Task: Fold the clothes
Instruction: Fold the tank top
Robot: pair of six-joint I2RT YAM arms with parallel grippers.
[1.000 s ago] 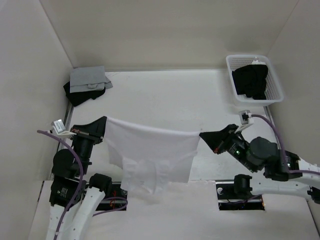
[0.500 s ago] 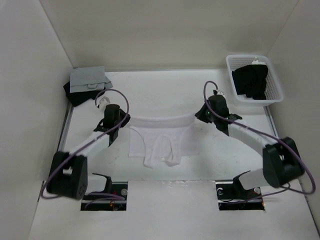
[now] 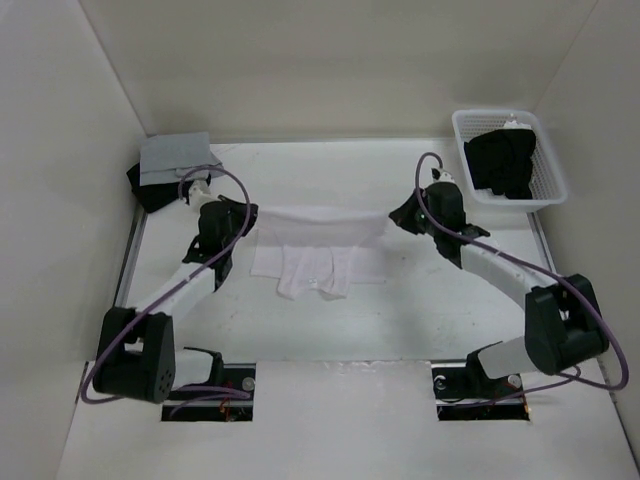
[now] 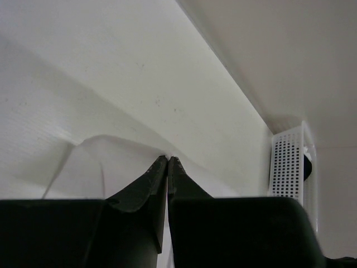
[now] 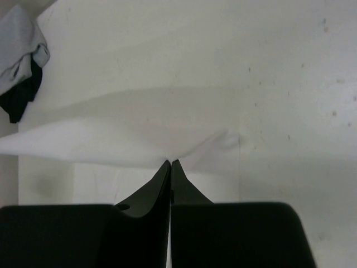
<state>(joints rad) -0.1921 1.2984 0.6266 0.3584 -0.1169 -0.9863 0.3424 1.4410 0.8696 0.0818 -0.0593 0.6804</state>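
A: Where's the thin white short-sleeved fabric garment [image 3: 318,250]?

B: Mid-table [image 3: 400,320], with its far edge stretched between the arms and the rest trailing toward the bases. The left claw [image 3: 249,216] and right claw [image 3: 393,217] are each pressed together, pinching a far corner.

A: Which step?

B: Spreading it flat, I'd judge. Next, lower both corners evenly with the edge taut, then release.
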